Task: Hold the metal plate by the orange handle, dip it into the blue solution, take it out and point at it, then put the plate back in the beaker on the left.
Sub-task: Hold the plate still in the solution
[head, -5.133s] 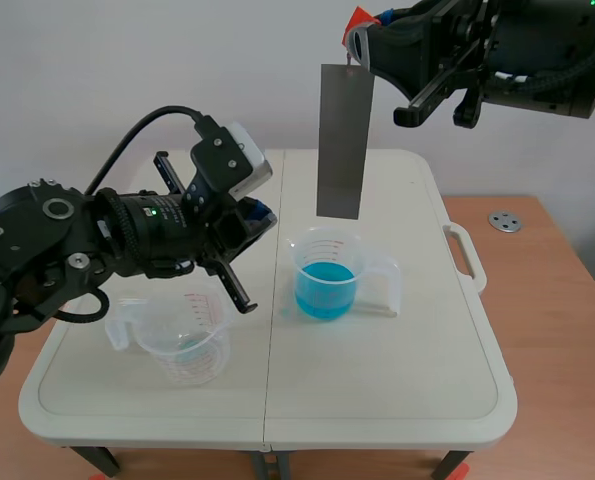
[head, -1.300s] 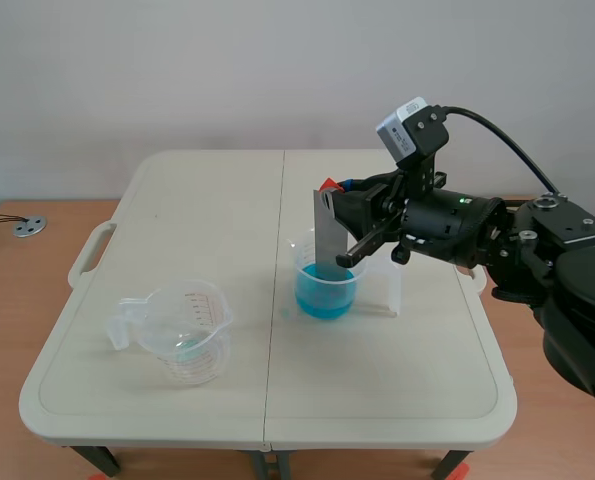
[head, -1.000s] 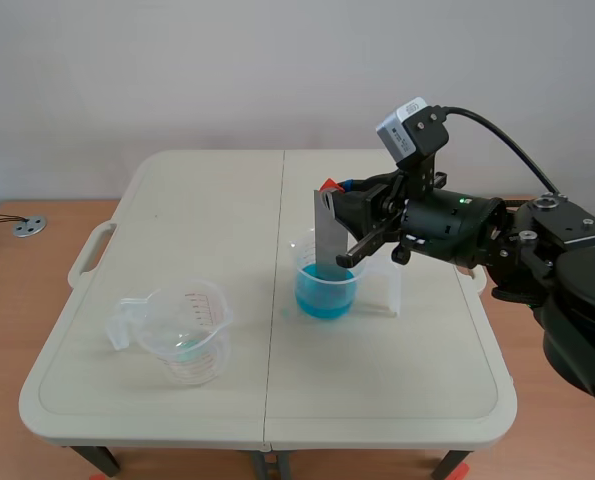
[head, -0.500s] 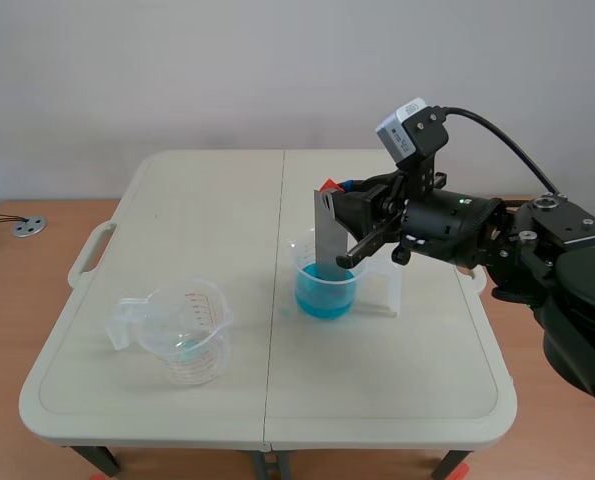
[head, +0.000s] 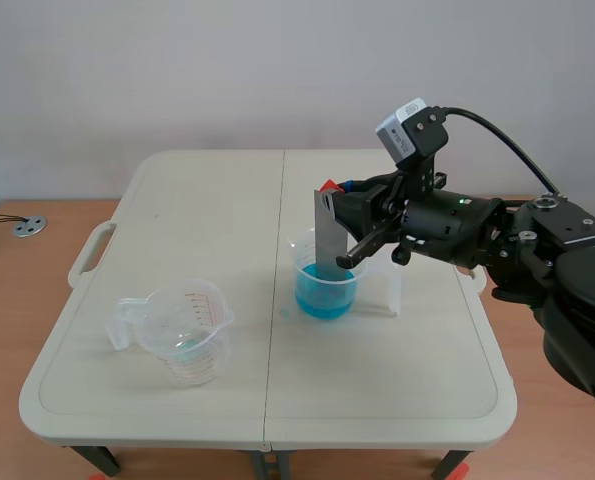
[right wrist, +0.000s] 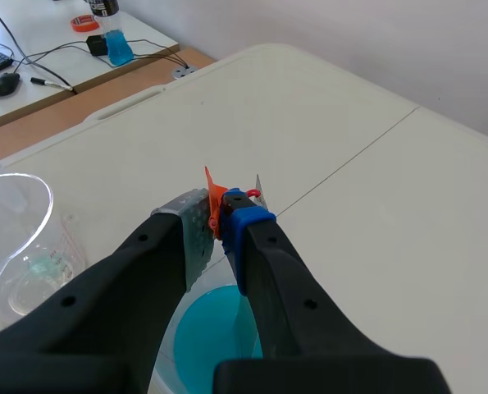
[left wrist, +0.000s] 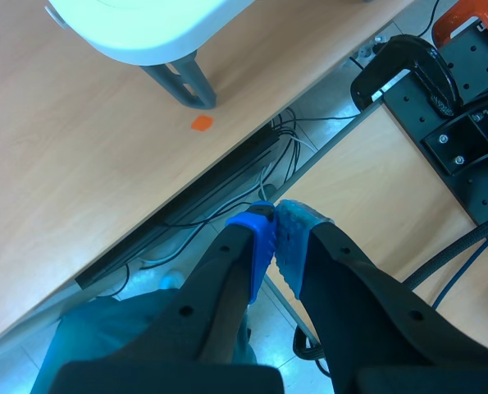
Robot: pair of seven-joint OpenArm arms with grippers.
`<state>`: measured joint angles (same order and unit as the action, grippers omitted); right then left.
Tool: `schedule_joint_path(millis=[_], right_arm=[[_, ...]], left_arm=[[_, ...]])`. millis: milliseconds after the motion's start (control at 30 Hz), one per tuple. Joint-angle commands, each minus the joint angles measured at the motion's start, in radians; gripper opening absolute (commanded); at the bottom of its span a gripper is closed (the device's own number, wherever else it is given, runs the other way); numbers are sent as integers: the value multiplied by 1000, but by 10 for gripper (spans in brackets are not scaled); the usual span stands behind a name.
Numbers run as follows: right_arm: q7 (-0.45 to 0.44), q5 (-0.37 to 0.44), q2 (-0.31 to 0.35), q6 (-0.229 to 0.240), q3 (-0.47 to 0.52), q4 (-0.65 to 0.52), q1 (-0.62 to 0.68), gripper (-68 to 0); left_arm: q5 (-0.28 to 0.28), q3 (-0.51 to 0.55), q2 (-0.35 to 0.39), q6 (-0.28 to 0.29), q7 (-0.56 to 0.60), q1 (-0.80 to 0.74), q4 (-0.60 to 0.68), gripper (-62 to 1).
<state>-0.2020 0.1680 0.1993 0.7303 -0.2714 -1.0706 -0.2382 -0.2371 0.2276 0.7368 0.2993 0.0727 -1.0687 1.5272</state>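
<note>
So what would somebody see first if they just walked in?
The bright blue liquid in the clear beaker in the middle of the table jumps out first. A grey metal plate stands upright in it, held by its orange handle in the robot's right hand. Another beaker, almost empty, sits toward the table's front left.

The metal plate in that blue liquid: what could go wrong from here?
The fingers pinch only the small orange handle, so the metal plate could slip. Lifted crookedly, it might tip the beaker and spill the blue solution. It may drip on the table afterwards.
</note>
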Motion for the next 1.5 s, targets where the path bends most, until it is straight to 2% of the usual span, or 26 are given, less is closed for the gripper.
schedule_joint_path(millis=[0, 700, 1467], right_arm=[[11, -8, 6, 15, -4, 2, -6, -662], [-9, -8, 11, 15, -4, -3, -8, -662], [24, -8, 14, 15, -3, -175, -8, -662]], left_arm=[[-6, -3, -8, 3, 10, 3, 16, -594], [-6, -3, -10, 10, 10, 6, 16, -594], [-6, -3, -10, 10, 10, 6, 16, -594]])
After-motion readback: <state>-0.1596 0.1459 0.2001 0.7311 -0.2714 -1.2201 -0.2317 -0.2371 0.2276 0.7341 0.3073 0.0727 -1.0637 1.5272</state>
